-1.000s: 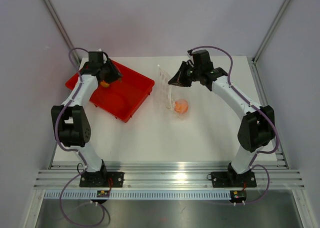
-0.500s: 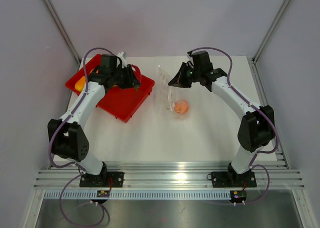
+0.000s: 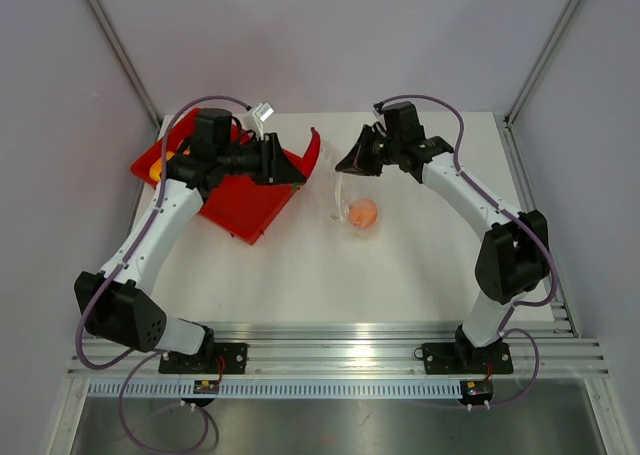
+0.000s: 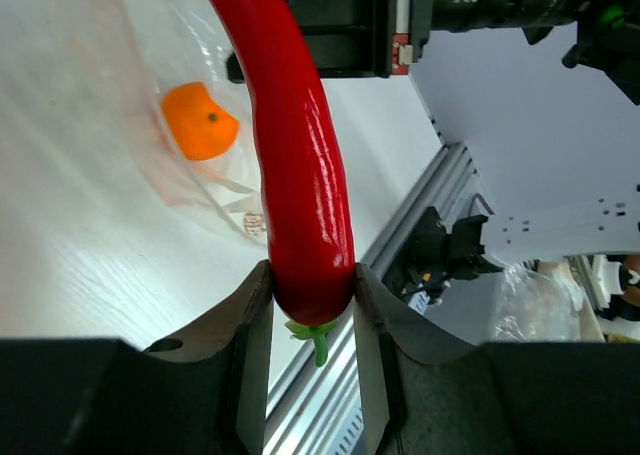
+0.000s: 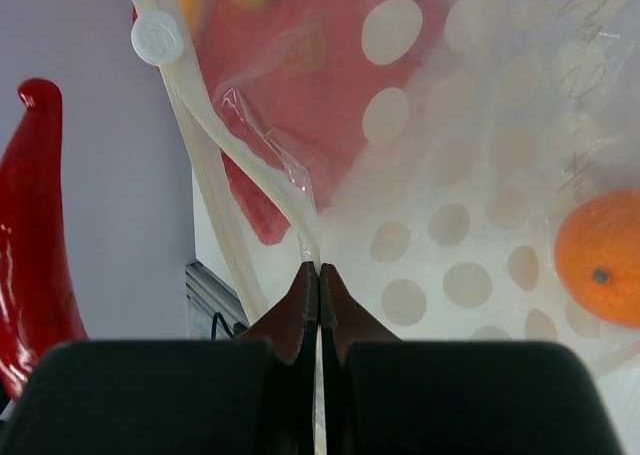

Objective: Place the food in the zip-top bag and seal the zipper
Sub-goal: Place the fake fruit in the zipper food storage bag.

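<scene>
My left gripper (image 4: 312, 285) is shut on the stem end of a long red toy chili pepper (image 4: 300, 155), a piece of the food. It holds the pepper (image 3: 312, 150) in the air, tip toward the zip-top bag (image 3: 338, 187). The transparent dotted bag holds an orange ball (image 3: 362, 213), which also shows in the left wrist view (image 4: 198, 121). On the bag's mouth edge my right gripper (image 5: 318, 267) is shut, holding it up beside the pale zipper (image 5: 240, 145). In the top view the right gripper (image 3: 346, 163) sits at the bag's upper edge.
The red tray (image 3: 240, 203) lies at the back left under my left arm, with an orange piece (image 3: 155, 171) at its left end. A white slider knob (image 5: 157, 38) caps the zipper's end. White tabletop (image 3: 330, 275) spreads in front of the bag.
My left gripper has risen from the red tray with the chili pepper and swung right toward the bag. The right gripper and the bag have stayed put.
</scene>
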Robot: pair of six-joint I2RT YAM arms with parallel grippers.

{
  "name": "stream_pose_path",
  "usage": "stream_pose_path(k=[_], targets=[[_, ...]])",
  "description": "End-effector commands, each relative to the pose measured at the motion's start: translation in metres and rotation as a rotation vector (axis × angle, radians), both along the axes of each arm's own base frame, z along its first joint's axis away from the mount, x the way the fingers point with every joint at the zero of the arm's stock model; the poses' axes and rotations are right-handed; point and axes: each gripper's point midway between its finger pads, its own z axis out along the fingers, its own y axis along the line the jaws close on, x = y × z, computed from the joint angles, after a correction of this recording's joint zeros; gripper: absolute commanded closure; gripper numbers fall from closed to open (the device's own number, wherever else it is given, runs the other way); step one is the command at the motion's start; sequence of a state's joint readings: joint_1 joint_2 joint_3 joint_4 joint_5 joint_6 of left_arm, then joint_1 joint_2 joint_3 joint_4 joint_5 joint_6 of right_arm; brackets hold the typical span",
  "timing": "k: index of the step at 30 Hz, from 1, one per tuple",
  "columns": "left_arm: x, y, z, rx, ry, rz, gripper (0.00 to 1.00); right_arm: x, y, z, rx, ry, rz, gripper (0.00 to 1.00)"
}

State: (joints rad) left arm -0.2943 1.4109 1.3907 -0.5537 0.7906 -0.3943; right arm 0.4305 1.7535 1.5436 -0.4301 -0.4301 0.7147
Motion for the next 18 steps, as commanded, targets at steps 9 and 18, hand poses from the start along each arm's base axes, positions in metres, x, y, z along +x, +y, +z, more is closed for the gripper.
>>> stream_pose_path(k=[9,18], targets=[[-0.040,-0.014,-0.001,-0.093,0.119,0.020,1.00,-0.003,0.012,0.028,0.030,-0.070,0.020,1.00],[-0.032,-0.021,-0.027,-0.038,0.207,0.024,1.00,-0.012,0.021,0.035,0.034,-0.086,0.036,1.00]])
